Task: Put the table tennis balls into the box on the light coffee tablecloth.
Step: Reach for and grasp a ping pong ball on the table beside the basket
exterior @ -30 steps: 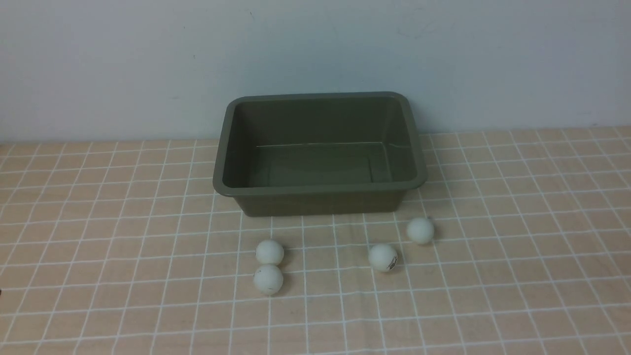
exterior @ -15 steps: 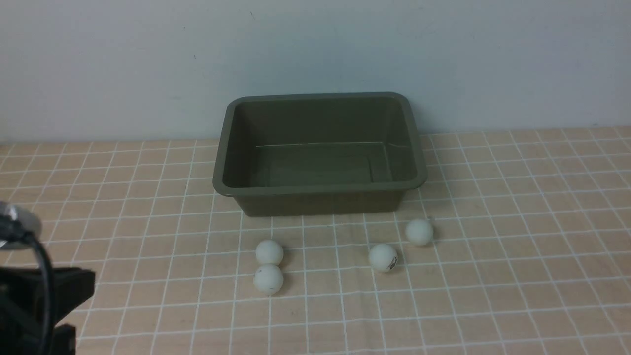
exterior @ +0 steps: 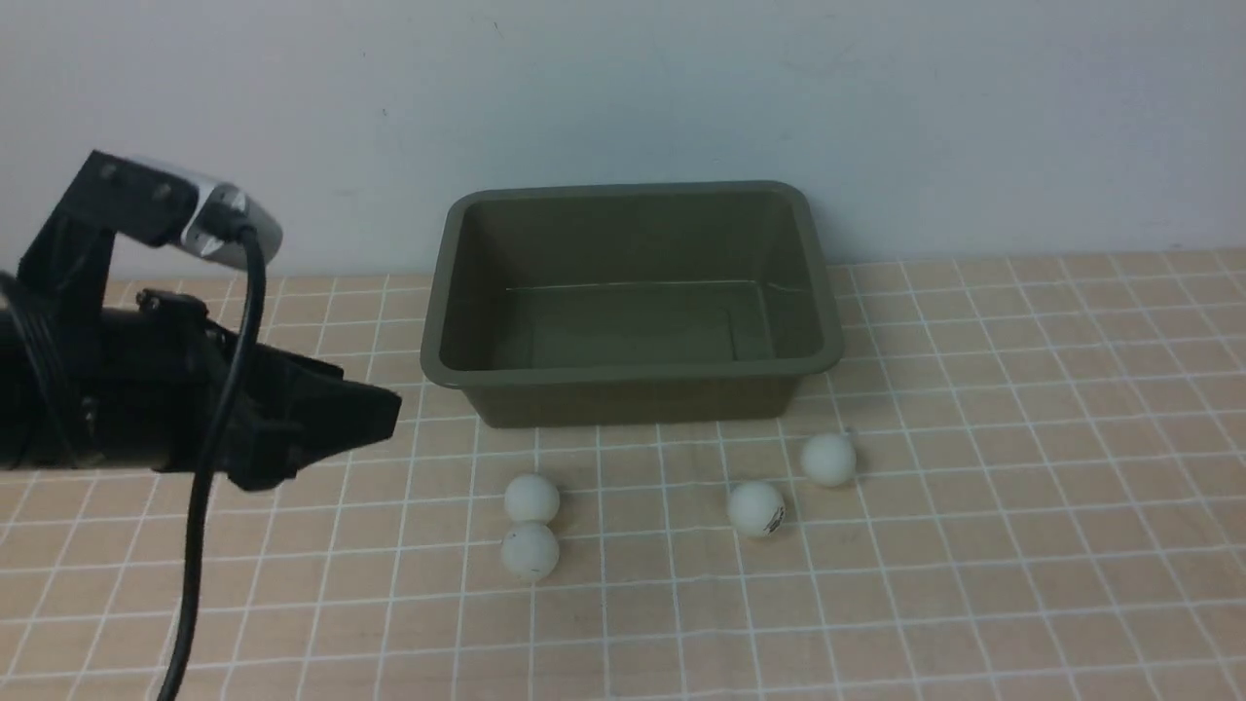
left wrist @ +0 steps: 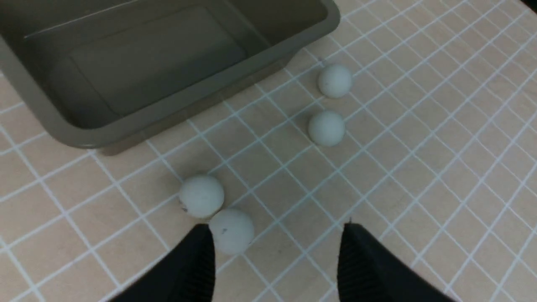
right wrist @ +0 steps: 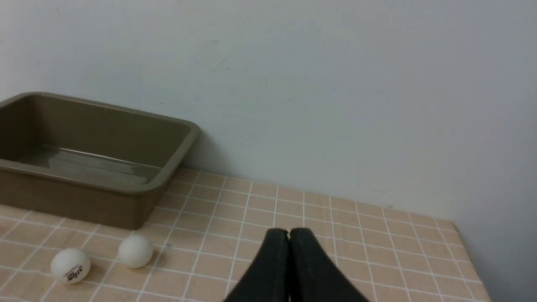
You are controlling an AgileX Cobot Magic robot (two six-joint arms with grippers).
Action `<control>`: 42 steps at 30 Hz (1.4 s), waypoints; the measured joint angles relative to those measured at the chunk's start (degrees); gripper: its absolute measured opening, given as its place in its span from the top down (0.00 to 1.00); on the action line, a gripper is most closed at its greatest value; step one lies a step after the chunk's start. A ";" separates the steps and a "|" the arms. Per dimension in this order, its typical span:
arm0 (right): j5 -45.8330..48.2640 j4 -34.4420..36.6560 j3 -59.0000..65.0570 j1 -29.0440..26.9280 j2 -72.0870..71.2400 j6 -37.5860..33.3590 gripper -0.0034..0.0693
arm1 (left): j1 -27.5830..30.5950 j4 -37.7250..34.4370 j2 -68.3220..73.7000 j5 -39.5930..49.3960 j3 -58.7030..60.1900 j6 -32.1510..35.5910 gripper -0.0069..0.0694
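Observation:
Several white table tennis balls lie on the light coffee tablecloth (exterior: 973, 584) in front of the olive-green box (exterior: 623, 372), which holds nothing. Two touch each other at the left (exterior: 531, 498) (exterior: 530, 551); two sit apart at the right (exterior: 755, 508) (exterior: 828, 459). My left gripper (exterior: 380, 414) hovers left of the left pair. In the left wrist view it (left wrist: 277, 228) is open, with one ball (left wrist: 231, 231) just beside one finger (left wrist: 197, 264) and its neighbour (left wrist: 201, 202) a little beyond. My right gripper (right wrist: 288, 231) is shut and empty, high over the cloth to the right of the balls.
A pale wall rises directly behind the box (right wrist: 126, 186). The right wrist view shows the right pair of balls (right wrist: 70, 265) (right wrist: 135, 251) and the cloth's right edge (right wrist: 470, 260).
My left arm has come into the front view from the bottom left corner, reaching right toward the left pair of balls. The balls and box have not moved.

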 joint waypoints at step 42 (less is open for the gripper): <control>2.86 -0.91 0.00 0.00 0.00 -1.96 0.98 | -30.85 50.05 31.89 0.66 -19.77 -64.10 0.41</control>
